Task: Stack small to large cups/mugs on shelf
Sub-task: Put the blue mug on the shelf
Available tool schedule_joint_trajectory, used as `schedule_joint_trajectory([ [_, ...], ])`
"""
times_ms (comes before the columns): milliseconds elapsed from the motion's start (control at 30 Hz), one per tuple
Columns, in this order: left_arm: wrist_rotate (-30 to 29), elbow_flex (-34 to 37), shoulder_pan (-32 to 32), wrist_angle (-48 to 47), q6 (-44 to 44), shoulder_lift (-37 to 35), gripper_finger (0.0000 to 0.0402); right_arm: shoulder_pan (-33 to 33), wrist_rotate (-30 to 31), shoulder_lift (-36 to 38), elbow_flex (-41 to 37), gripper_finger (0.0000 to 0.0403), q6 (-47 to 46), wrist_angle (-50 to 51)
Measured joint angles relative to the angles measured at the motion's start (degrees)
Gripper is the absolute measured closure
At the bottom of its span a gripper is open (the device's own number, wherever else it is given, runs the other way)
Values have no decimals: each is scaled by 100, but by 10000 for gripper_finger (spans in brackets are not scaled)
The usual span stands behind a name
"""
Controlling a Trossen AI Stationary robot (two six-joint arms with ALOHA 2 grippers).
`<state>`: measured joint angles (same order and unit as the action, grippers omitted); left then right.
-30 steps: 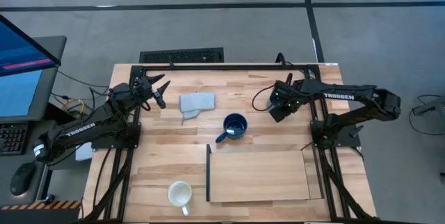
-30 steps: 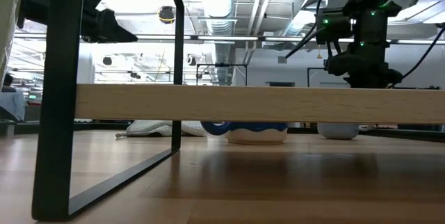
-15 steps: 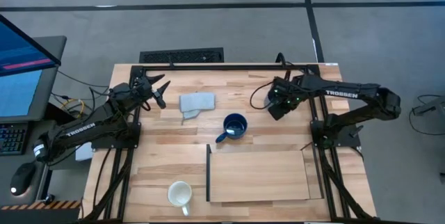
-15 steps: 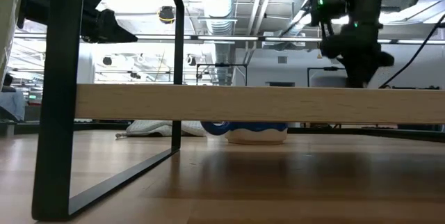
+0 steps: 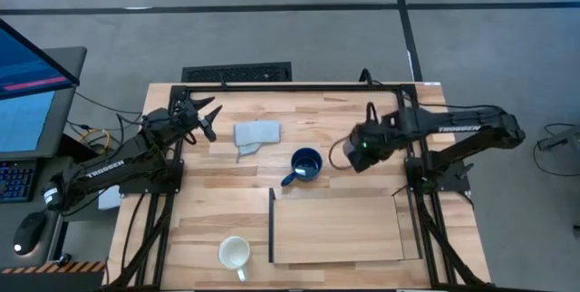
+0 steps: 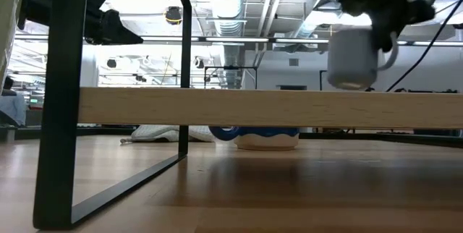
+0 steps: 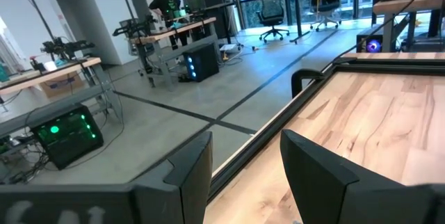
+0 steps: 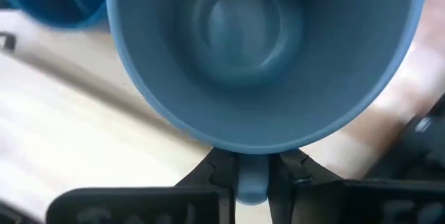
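right gripper [image 8: 252, 172] clenches the small grey-blue mug [image 6: 352, 58], seemingly by its handle, aloft.

Even overhead light on the table, strong backlight at table height.

From above, the slatted tabletop [image 5: 208, 201] is evenly lit, with only soft, short shadows beside the arms and the navy mug [image 5: 305, 164]. At table height, bright ceiling fixtures glare behind the shelf [image 6: 268, 108], leaving its dark upright [image 6: 61, 95] and the arms nearly in silhouette; the raised grey-blue mug [image 6: 353, 58] looks slightly smeared. In the right wrist view that mug [image 8: 257, 50] fills the frame, soft and out of focus.
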<state>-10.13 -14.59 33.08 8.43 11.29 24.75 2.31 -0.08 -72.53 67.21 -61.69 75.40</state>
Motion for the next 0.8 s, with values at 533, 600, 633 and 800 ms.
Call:
schedule_joint_trajectory([
  [533,4,0,2,-285,-42,0,239,3195,-105,-357,23,345,-4706,-296],
  [600,7,0,1,-302,-47,2,239,3381,-178,-541,23,345,-4896,-515],
  [633,7,0,2,-298,-52,0,239,3457,-229,-629,23,345,-4955,-598],
  [800,26,0,0,-289,-155,0,239,3600,-451,-1128,176,345,-5089,-792],
])
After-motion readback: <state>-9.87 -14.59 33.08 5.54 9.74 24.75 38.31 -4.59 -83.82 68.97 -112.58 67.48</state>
